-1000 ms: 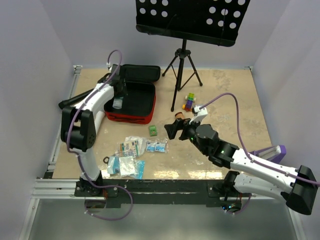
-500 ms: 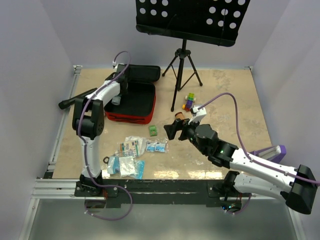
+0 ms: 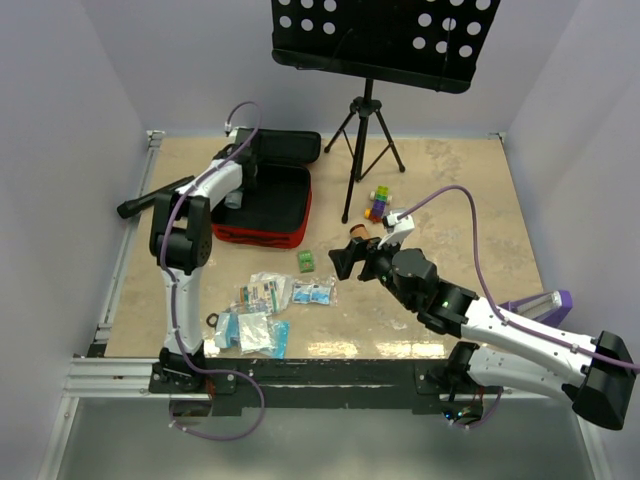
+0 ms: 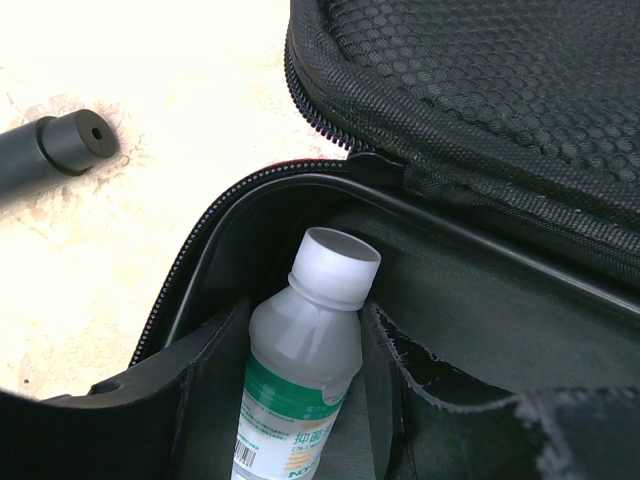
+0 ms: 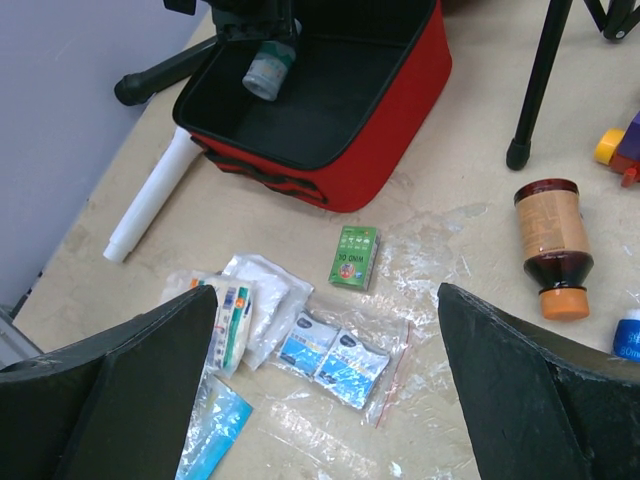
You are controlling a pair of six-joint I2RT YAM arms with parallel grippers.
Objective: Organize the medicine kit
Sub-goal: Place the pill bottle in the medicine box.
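Note:
The medicine kit [image 3: 262,228] is a red zip case lying open with its black lining up and its lid [image 3: 285,143] tipped back. My left gripper [image 3: 236,192] reaches into the case's back left corner, shut on a white bottle [image 4: 300,370] with a green label. The bottle lies tilted, cap toward the back, between the black fingers [image 4: 170,400]; it also shows in the right wrist view as the bottle [image 5: 268,68]. My right gripper [image 3: 345,258] hangs open over the table. Under it lie a small green box [image 5: 354,256] and a zip bag of blue packets [image 5: 335,357].
More packets [image 3: 255,312] lie piled at the front left. A brown bottle [image 3: 358,236] lies on its side near coloured blocks [image 3: 378,203]. A black flashlight [image 3: 150,198] lies left of the case. A music stand's tripod [image 3: 368,140] stands behind the middle.
My left arm has carried the bottle down, deeper into the case. The right arm has hardly moved.

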